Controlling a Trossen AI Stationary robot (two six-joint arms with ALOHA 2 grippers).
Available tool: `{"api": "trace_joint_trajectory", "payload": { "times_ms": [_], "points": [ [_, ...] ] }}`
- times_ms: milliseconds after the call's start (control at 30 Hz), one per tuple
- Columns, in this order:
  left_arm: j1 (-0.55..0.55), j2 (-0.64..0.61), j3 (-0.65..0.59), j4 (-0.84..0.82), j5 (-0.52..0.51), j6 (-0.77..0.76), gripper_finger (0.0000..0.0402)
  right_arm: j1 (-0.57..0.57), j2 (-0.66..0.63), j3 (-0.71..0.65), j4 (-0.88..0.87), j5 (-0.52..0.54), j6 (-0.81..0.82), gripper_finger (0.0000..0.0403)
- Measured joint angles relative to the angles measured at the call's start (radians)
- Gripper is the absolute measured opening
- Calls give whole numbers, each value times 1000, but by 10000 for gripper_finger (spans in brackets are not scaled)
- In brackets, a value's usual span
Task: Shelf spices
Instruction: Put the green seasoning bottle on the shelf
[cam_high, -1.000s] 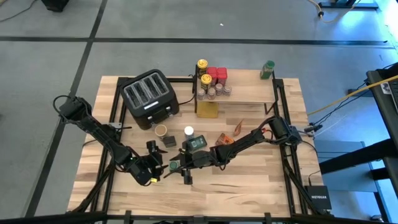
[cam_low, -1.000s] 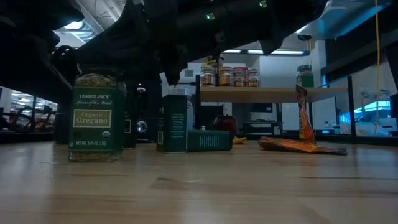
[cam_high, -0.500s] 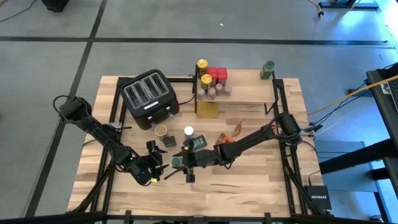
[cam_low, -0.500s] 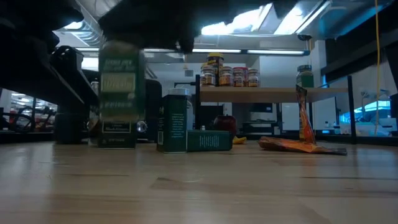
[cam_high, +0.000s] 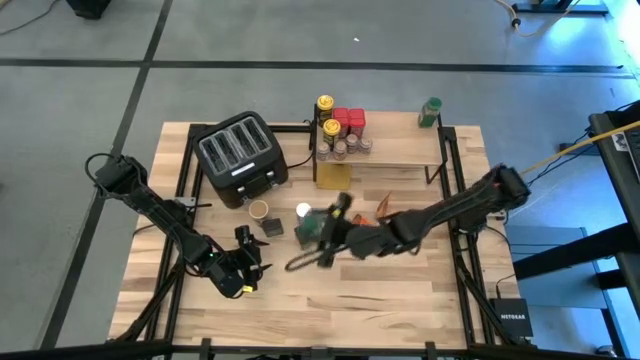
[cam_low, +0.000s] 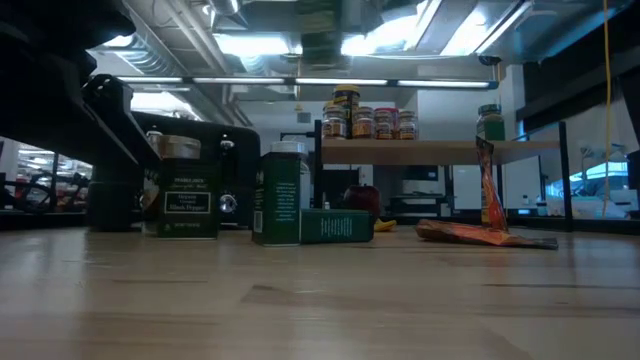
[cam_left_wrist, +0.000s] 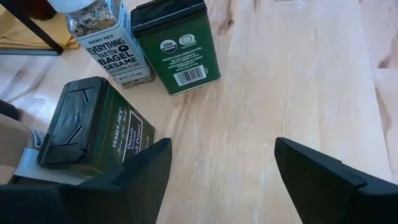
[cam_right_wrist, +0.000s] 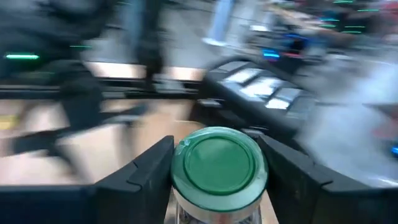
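Note:
My right gripper (cam_right_wrist: 219, 186) is shut on a green-lidded spice jar (cam_right_wrist: 219, 163) and holds it in the air over the table's middle (cam_high: 322, 238). In the low view the jar (cam_low: 322, 40) is a blur near the top. My left gripper (cam_left_wrist: 217, 180) is open and low over the table's near left part (cam_high: 250, 268). Close to it are an upright dark green tin (cam_left_wrist: 93, 134), a green tin (cam_left_wrist: 174, 53) lying flat and a white-lidded sesame jar (cam_left_wrist: 102, 34). The shelf (cam_high: 400, 160) at the far side carries several jars (cam_high: 342, 130). My right gripper pinches the jar between its two fingers (cam_right_wrist: 146, 171), one on each side just below the green lid (cam_right_wrist: 219, 163). The lid faces the wrist camera. The jar is lifted clear of the table.
A black toaster (cam_high: 240, 155) stands at the far left. A tan-lidded jar (cam_high: 259, 210) stands in front of it. Orange foil packets (cam_high: 375, 215) lie before the shelf, and a yellow packet (cam_high: 333, 177) is under its left end. Bare wood (cam_high: 400, 290) lies at the near right.
My right gripper has lifted the green-lidded jar off the near-middle table. It has carried the jar up and toward the far right while the arm drew back to the right. The spot where the jar stood is bare now.

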Motion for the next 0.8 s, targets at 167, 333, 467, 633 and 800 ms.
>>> {"api": "trace_joint_trajectory", "payload": {
  "times_ms": [167, 333, 467, 633, 800],
  "points": [
    [0, 0, 0, 2, 0, -2, 279, -49, -110, 0, -176, 202, 24, 214],
    [4, 0, 0, 1, 0, 13, 279, -130, -212, 0, -387, 283, 148, 215],
    [15, 0, 0, 1, 0, 13, 279, -212, -272, -2, -604, 334, 306, 215],
    [25, 0, 0, 2, 0, 9, 279, -317, -336, -63, -777, 358, 467, 215],
    [28, 0, 0, 2, 0, 0, 279, -407, -417, -159, -816, 373, 556, 215]
  ]
}}
